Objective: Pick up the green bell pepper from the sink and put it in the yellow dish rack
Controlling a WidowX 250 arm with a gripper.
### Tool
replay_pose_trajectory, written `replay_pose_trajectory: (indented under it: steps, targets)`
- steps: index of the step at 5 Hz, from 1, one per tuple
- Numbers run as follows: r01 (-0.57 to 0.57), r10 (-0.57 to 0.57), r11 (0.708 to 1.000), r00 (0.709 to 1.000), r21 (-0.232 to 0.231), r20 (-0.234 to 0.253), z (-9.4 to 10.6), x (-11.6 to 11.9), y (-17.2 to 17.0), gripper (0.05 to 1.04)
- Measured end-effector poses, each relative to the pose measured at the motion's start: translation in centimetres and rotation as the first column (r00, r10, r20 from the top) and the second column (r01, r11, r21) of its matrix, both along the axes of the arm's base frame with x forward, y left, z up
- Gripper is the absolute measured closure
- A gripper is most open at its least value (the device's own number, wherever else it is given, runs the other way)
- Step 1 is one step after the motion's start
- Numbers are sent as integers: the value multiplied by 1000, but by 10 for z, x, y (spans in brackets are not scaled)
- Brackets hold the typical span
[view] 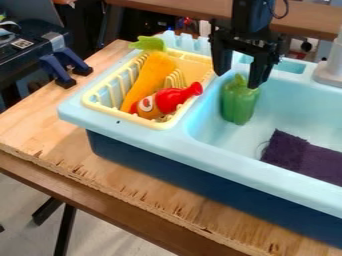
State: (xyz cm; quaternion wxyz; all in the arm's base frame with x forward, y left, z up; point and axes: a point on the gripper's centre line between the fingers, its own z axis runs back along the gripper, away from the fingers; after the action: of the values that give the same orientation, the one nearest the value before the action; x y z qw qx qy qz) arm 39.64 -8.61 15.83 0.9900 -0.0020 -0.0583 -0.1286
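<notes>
One green toy bell pepper (239, 104), standing near-upright in the pale-blue plastic sink (224, 156), stem end up. One black two-finger gripper (236, 80), fingers apart, pointing down at the pepper's top; contact unclear.

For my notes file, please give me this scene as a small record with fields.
Tool: open, at the top of the green pepper; contact unclear
Sink: light blue; pepper and dark purple cloth inside
Rack: yellow, left of the basin; carrot and red-and-orange toy inside
Table: wooden, under the sink
</notes>
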Motion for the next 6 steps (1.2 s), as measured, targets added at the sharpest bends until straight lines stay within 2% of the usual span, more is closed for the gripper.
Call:
replay_pose_trajectory:
  steps: [2,3,4,5,6]
  targets:
    - [-13,13,1000,1000,9,2,-3,3,1,703]
    - [-19,19,1000,1000,8,2,-2,3,2,903]
    - [-26,26,1000,1000,5,1,-4,5,3,975]
    - [-41,41,999,999,-4,10,-4,7,6,983]
    - [-6,8,999,999,-50,39,0,0,8,986]
